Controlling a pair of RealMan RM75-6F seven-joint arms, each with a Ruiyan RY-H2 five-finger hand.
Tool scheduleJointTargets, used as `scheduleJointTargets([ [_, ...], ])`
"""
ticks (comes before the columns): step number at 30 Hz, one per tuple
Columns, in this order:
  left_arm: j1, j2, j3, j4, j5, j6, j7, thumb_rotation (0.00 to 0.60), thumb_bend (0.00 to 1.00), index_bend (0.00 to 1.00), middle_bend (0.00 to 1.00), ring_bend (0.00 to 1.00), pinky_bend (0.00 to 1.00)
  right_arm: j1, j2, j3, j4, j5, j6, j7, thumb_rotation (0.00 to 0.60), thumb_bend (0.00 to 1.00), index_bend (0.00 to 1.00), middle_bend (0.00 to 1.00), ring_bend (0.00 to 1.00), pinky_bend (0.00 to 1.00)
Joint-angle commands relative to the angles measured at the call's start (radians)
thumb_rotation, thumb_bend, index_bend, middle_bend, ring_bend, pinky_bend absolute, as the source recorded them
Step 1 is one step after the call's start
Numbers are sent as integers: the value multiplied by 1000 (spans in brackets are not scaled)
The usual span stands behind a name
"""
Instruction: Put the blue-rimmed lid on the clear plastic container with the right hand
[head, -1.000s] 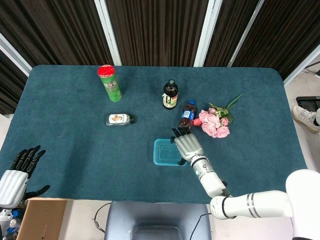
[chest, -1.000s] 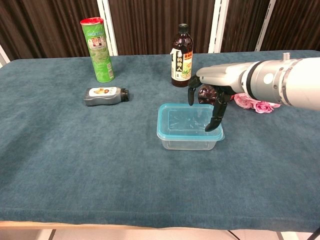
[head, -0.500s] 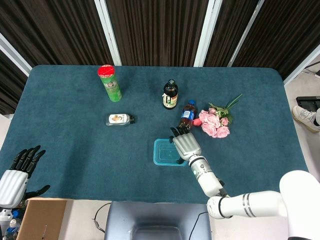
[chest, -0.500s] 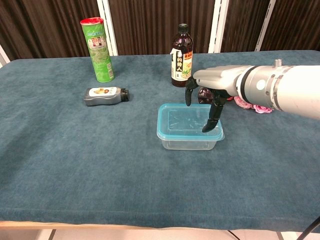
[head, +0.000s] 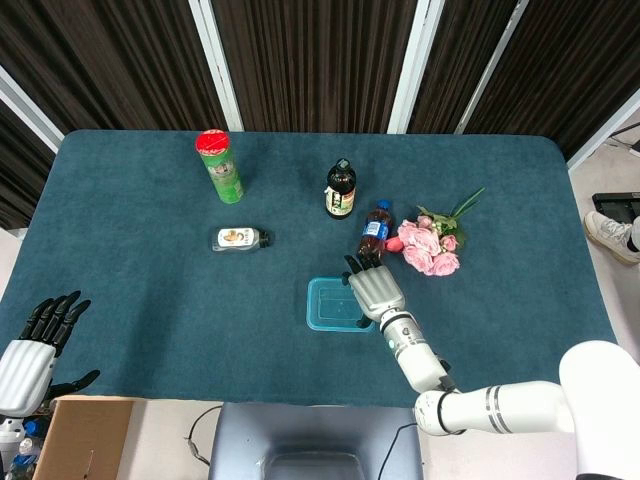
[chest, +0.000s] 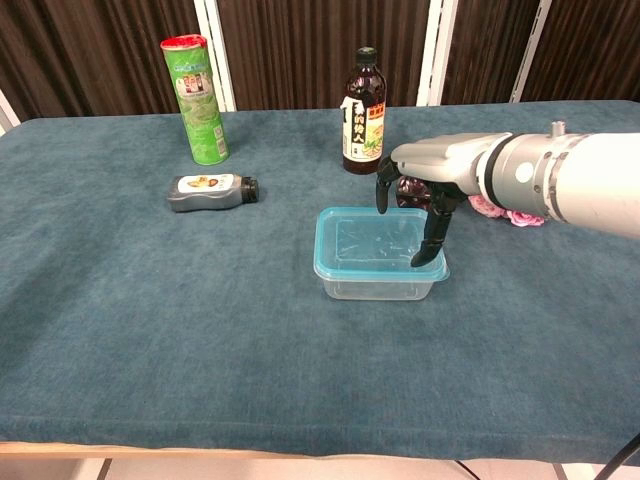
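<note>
Sitting near the table's front middle, the lid (chest: 372, 243) rests on the container (chest: 378, 284), its blue rim level with the box's top edge. The right hand (chest: 425, 192) hangs over the lid's right side, palm down, fingers (chest: 432, 238) apart and pointing downward, one dark tip at or just above the lid's right edge; I cannot tell whether it touches. It holds nothing. Behind the hand lies a blue-capped bottle (head: 374, 230) and, further back, stands a dark bottle (chest: 363, 112); pink flowers (head: 433, 246) lie to the right. A small bottle (chest: 212, 192) lies on its side to the left, a green can (chest: 199, 100) upright beyond it. The left hand (head: 32, 350) hovers off the table's left front corner, fingers spread, empty.
</note>
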Motion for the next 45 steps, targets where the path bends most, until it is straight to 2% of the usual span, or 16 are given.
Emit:
scheduleJointTargets([
  [1, 0, 0, 1, 1, 1, 1, -1, 600, 441, 0, 0, 0, 88, 0, -2, -1, 2, 1, -1, -3, 600, 221, 452, 159, 31, 130],
  [7, 0, 1, 1, 2, 1, 0, -2, 600, 440, 0, 0, 0, 88, 5, -20, -3, 16, 11, -10, -12, 600, 224, 462, 159, 31, 128],
  [11, 0, 1, 1, 2, 0, 0, -2, 600, 439, 0, 0, 0, 88, 7, -27, -2, 22, 17, -10, -18, 600, 270, 473, 159, 31, 127],
  [45, -1, 2, 0, 2, -3, -1, -4, 600, 439, 0, 0, 0, 88, -2, -59, 0, 66, 13, -18, -18, 600, 271, 477, 159, 31, 126],
])
